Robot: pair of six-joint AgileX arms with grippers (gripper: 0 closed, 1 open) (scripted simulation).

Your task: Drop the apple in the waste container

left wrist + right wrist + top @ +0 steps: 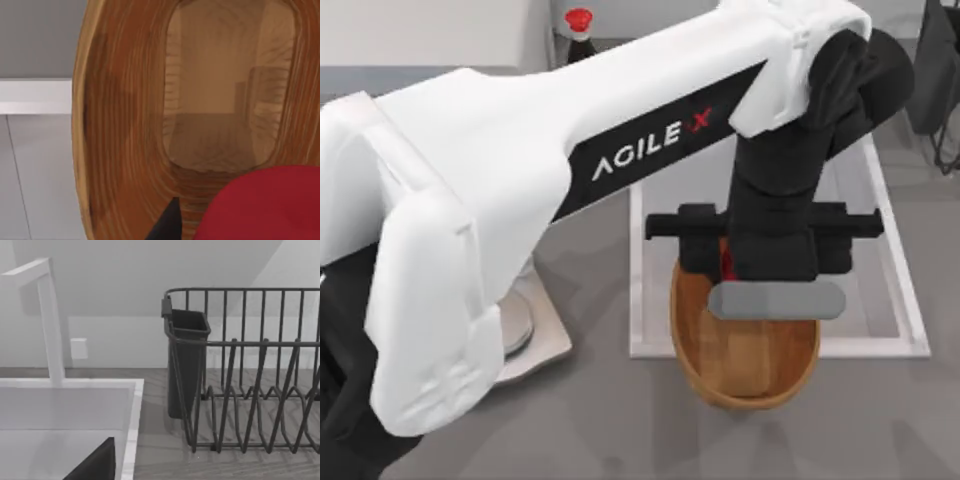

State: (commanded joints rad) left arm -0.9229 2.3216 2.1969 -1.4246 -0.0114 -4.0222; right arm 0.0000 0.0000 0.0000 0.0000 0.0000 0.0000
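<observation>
- Apple (265, 205): largely hidden in the top view, a red sliver under the left gripper (752, 268); cut off at the frame edge in the left wrist view. It hangs over the waste container (692, 345), jaws clamped on it.
- Waste container: far rim overlaps the white sink basin (890, 240); its flat bottom lies bare.
- Right arm: parked by the dish rack (250, 385).

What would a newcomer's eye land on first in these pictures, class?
First, the big white left arm sweeping across the top view from its left. Its left gripper hangs over the brown waste container at the sink's near edge. The red apple in it sits above the basket's bottom.
</observation>
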